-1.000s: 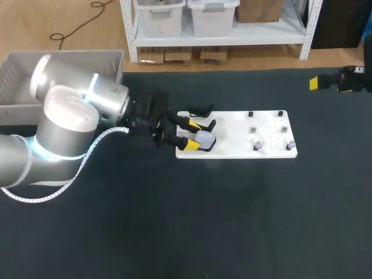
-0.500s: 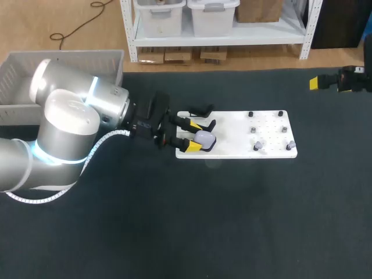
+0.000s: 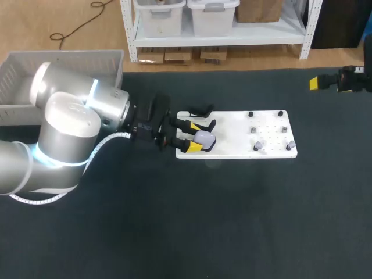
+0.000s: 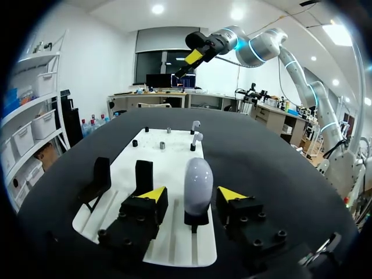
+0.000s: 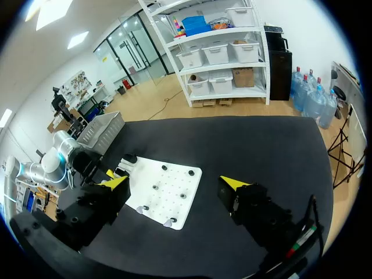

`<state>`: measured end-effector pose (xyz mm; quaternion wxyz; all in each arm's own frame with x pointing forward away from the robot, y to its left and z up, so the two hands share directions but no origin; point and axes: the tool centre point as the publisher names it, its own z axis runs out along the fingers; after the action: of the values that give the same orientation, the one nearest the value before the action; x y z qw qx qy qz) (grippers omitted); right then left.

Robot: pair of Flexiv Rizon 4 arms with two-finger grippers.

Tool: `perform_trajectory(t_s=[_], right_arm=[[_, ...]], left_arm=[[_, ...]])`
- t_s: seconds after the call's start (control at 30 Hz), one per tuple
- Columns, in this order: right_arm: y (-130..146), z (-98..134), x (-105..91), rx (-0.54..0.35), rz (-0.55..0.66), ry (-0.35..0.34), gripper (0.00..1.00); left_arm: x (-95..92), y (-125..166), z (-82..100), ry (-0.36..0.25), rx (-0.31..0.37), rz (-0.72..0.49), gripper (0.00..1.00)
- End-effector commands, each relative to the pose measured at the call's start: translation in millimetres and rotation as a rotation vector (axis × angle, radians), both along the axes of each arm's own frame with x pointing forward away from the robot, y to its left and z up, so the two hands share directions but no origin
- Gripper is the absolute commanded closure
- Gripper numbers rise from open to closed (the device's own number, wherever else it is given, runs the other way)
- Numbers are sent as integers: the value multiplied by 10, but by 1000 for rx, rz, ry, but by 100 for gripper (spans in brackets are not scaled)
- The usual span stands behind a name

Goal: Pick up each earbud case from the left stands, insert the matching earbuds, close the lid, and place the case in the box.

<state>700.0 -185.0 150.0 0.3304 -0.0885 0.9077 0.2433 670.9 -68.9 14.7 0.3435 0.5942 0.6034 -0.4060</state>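
The pale earbud case [image 4: 198,185] stands upright on its stand at the white board's [image 4: 174,152] end nearest the left arm [image 3: 70,128]. It sits squarely between the left jaws, which are spread, with a gap on either side. The right jaws, also spread, hang well apart from the board.

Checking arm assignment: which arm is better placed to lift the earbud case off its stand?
Left. The left gripper straddles the pale earbud case on the white board, with an open finger on either side. The right gripper hangs open, far from the board.
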Motion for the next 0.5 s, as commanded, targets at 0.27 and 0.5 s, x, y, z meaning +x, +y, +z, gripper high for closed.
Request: perform_trajectory(t_s=[0.27,0.5], right_arm=[[0,0,0,0,0,0,0],[0,0,0,0,0,0,0]], left_arm=[[-48,-26,-10,-10,-10,7,47],[-45,-32,-13,-12,-10,8,50]])
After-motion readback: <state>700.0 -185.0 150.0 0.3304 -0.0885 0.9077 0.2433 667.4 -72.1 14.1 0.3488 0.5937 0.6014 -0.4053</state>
